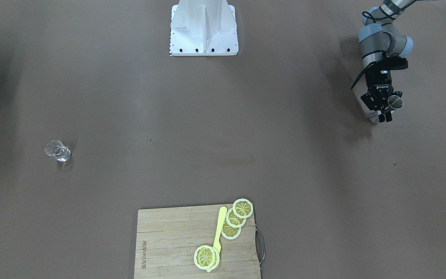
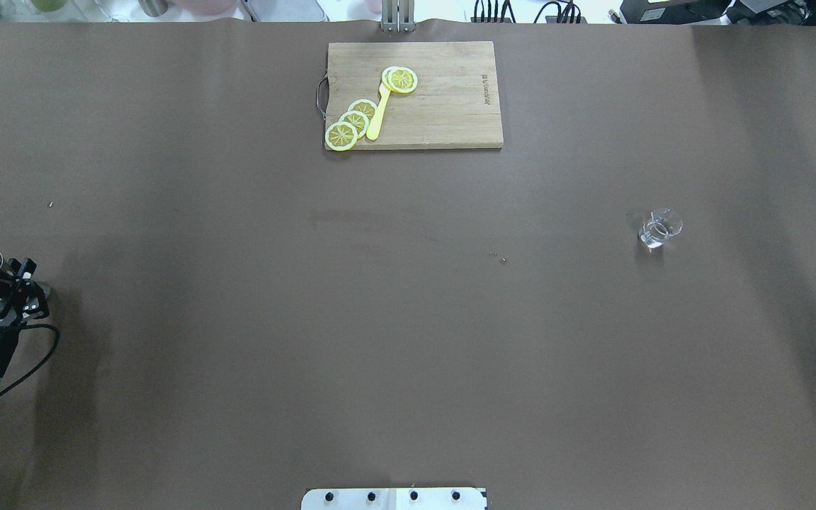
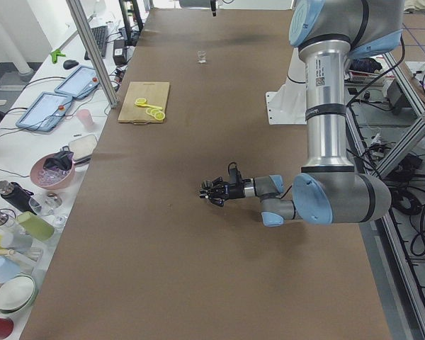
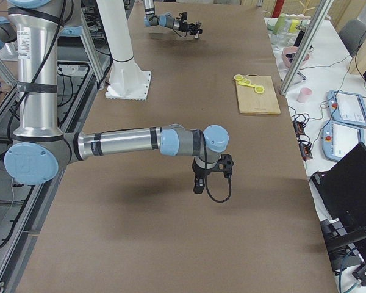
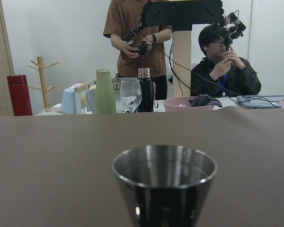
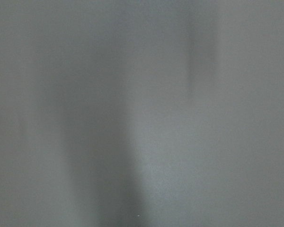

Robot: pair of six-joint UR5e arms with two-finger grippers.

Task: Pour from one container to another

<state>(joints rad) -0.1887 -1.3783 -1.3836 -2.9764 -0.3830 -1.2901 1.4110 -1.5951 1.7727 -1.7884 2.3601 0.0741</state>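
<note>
A metal cup (image 5: 164,187) is clamped between the fingers of the left gripper (image 1: 385,116), near the end of the table (image 2: 238,340) on the robot's left. The cup is held upright with its open mouth upward. In the left wrist view it is seen in the lower middle, with its lower part cut off by the picture's bottom edge. The fingers are not seen in that view. Whether the cup's base touches the table cannot be told, and nothing inside the cup can be made out.

A small clear glass (image 2: 659,228) is set upright on the table toward the robot's right, well apart from the cup and the left gripper. Its contents are too small to be judged.

The right gripper (image 4: 198,183) is shown best in the side view from the robot's right, where it is pointed downward over the table. Whether its fingers are apart or together cannot be told. Only a blurred grey-brown surface is given by the right wrist view.

A wooden cutting board (image 2: 443,113) is laid at the middle of the table's far edge. Lemon slices (image 2: 341,135) and a yellow utensil (image 2: 377,117) are laid on it, and one slice overhangs a corner.
</note>
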